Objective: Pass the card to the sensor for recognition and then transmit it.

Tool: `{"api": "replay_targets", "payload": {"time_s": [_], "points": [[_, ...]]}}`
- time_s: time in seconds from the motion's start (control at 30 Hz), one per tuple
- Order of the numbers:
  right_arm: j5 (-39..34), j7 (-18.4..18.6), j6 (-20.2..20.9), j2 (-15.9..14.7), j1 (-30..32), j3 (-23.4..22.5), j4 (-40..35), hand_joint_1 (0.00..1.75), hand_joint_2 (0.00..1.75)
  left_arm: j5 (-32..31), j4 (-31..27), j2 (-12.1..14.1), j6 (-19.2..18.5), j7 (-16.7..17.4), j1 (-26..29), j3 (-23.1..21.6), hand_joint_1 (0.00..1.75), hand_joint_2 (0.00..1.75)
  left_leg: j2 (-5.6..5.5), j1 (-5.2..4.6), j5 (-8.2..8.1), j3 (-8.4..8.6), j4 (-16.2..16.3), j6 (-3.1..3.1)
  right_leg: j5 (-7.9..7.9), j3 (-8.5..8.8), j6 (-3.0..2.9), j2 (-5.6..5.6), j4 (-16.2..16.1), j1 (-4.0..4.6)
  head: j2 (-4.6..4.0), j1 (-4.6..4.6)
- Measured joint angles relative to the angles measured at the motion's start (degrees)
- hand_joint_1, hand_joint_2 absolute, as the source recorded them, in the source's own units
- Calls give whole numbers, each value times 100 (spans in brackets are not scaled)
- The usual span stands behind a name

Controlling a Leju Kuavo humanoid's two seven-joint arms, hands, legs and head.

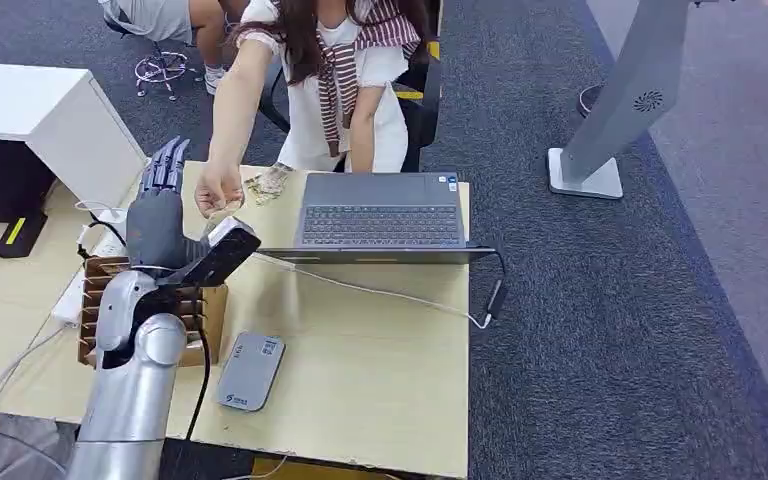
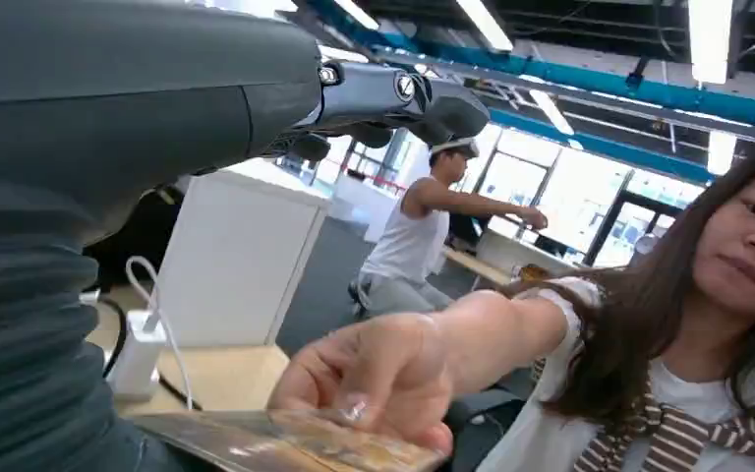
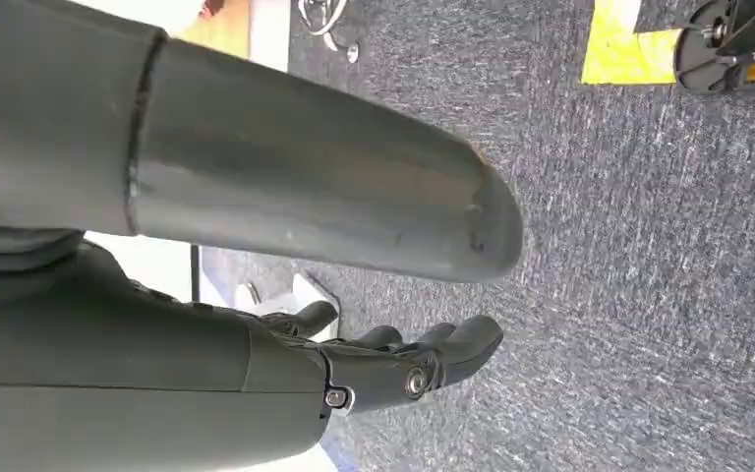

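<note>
Reaching person's hand [image 1: 218,190] pinches card [image 2: 295,444] beside left hand [image 1: 156,222], fingers straight, released; right hand [image 3: 403,359] hangs, holding nothing.

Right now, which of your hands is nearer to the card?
Left. The left hand is raised over the table at the card, which a person's hand pinches. The right hand hangs over the carpet, away from it.

Grey carpet [image 1: 660,330], wooden desk [image 1: 380,380]
</note>
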Motion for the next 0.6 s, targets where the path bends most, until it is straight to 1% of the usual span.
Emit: {"api": "replay_targets", "payload": {"time_s": [0.17,0.27,0.37,0.6], "points": [[92,33,0,0,-3,46,4,0,0,-583,210,118,102,198,-232,-197,0,175,-1,0,0,-2,1,0,0,-2,0,0,1,0,0,0],[199,44,-2,0,-26,96,13,0,0,-1278,424,256,221,435,-479,-403,0,175,1,0,4,-4,0,-1,1,-1,-1,1,1,0,0,-2],[201,50,-4,0,-30,120,20,0,0,-1378,532,293,240,485,-586,-488,0,175,0,0,5,-4,0,-1,1,-2,0,0,2,0,0,0],[201,59,-4,0,-32,129,33,0,0,-1371,674,350,240,507,-668,-582,0,175,0,0,4,-4,0,-1,1,-2,0,0,1,0,0,0]]}}
